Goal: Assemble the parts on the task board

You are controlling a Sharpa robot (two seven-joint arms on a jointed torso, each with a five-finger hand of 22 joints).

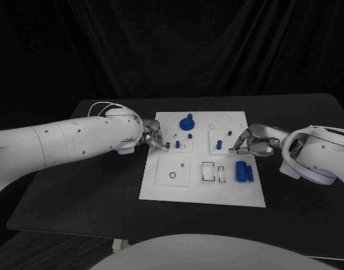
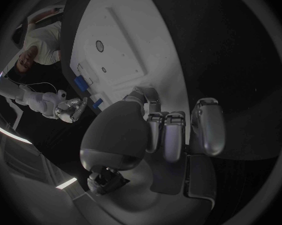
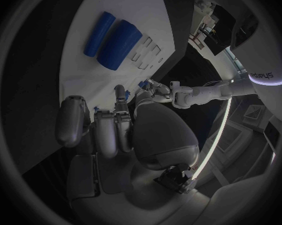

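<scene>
Precision counts: left robot hand (image 1: 153,136) and right robot hand (image 1: 249,140) (grasp unclear on both) should seat pegs (image 1: 177,144) squarely.

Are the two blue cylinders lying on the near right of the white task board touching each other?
Not touching, it seems: in the right wrist view the thick blue cylinder and the thin blue cylinder lie side by side with a thin strip of board showing between them.

A robotics lab: a black table (image 1: 99,191) before black curtains (image 1: 221,45), a white task board (image 1: 184,188) with blue parts (image 1: 241,170) just beyond the fingers.
</scene>
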